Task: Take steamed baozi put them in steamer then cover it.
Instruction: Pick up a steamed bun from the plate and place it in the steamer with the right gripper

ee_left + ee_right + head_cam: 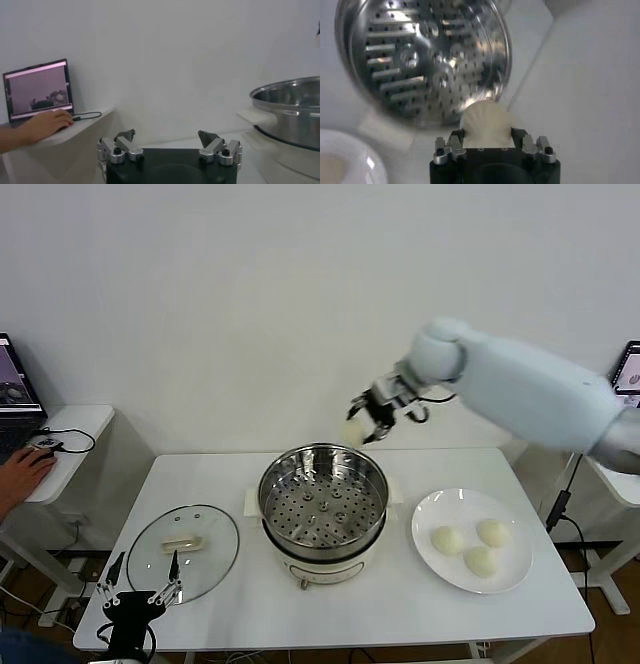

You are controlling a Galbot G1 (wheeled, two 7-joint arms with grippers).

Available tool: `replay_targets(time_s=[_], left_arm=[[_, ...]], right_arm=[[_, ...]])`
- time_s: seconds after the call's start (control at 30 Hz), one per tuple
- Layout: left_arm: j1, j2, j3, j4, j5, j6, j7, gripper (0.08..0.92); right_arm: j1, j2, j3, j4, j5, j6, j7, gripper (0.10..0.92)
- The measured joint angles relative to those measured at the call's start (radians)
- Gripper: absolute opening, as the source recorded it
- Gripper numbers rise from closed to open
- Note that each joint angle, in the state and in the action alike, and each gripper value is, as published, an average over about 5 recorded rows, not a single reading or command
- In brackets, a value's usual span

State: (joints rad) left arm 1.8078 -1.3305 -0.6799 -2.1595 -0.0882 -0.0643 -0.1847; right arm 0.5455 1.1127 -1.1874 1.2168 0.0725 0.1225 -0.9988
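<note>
- White wall stands behind a white table [400, 604], and the table carries all my work.
- At the middle of the table sits the steamer [323, 506], a shiny pot on a white base; its perforated tray holds no bun.
- My right gripper [366, 420] hangs above the far rim of the steamer, a little to the right, and it is closed around one steamed baozi [487, 122], which sits between the two fingers.
- Three more buns [479, 546] lie on a white plate [430, 514] on the right side of the table, apart from the steamer.
- Glass lid [184, 550] lies flat on the table to the left of the steamer.
- My left gripper [139, 584] waits at the near left edge, beside the lid, with its fingers spread wide and nothing between them.
- On a side desk at the far left, a person's hand [46, 123] rests before a laptop [37, 90].
</note>
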Motion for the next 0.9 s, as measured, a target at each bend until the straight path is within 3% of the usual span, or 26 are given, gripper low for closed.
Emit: replay_targets(time_s=[0.9], left_arm=[[-0.018, -0.002, -0.010, 0.007, -0.014, -0.001, -0.001, 0.823]], right_arm=[[-0.121, 0.173, -0.056, -0.182, -0.308, 0.263, 0.125, 0.624]])
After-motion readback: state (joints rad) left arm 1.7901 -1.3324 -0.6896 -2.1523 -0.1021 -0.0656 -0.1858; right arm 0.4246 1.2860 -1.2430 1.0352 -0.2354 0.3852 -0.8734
